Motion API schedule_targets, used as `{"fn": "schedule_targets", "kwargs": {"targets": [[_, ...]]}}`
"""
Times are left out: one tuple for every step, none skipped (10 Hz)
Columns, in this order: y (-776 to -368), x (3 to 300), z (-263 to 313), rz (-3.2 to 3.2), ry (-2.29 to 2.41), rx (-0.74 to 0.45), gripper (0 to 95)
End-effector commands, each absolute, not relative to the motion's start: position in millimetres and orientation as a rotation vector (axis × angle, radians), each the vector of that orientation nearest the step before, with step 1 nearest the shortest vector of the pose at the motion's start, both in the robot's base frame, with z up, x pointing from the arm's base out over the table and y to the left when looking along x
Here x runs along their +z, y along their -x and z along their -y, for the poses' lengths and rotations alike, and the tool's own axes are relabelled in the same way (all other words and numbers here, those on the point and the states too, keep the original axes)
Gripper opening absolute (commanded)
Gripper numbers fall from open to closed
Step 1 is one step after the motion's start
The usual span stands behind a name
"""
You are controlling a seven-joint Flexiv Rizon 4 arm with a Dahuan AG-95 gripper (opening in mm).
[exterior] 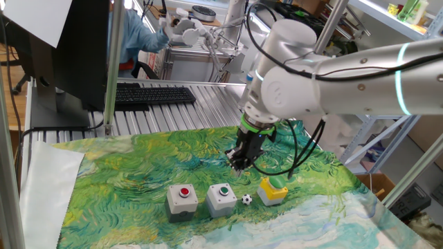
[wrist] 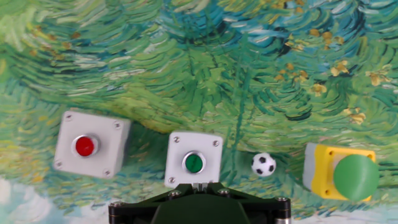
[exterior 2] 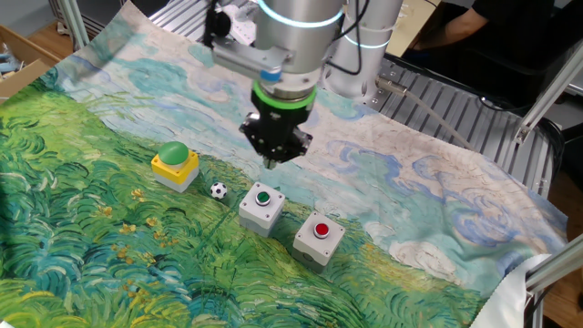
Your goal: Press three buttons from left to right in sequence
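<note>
Your gripper (exterior 2: 271,162), fingers together, points straight down, hanging just above the grey box with green button (exterior 2: 262,207). The three boxes line up across the cloth (exterior: 124,173), buttons facing up: grey box with red button (exterior: 183,200), the green one, soccer ball (exterior: 246,199), yellow box (exterior: 273,191). The hand view shows the fingertips

In the hand view, three boxes sit in a row on the cloth-covered worktop (wrist: 205,74): the middle box (wrist: 193,160) centred, the first box (wrist: 91,144) at its nine o'clock, the ball (wrist: 263,164) then the third box (wrist: 341,173) at its three o'clock, the tool (wrist: 199,188) at its six.
</note>
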State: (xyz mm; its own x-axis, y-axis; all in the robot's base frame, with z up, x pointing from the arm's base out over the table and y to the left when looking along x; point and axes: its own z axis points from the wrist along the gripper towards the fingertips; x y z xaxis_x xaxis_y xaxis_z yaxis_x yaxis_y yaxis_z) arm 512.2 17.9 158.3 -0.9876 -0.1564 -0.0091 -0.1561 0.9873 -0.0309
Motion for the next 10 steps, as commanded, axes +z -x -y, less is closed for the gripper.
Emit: {"fn": "schedule_targets", "kwargs": {"targets": [[-516, 146, -23, -3.124, 0.207, -0.034, 0.0], [-516, 140, -26, -3.124, 0.196, -0.032, 0.0], [-516, 134, -28, -3.124, 0.191, -0.032, 0.0], [-517, 130, -29, -3.124, 0.185, -0.032, 0.0], [-518, 127, -30, -3.124, 0.185, -0.036, 0.0], [-518, 125, -31, -3.125, 0.182, -0.043, 0.0], [-518, 124, -31, -3.126, 0.183, -0.045, 0.0], [-518, 123, -30, -3.126, 0.182, -0.047, 0.0], [-518, 121, -30, -3.125, 0.181, -0.048, 0.0], [-519, 120, -30, -3.125, 0.179, -0.048, 0.0]]}}
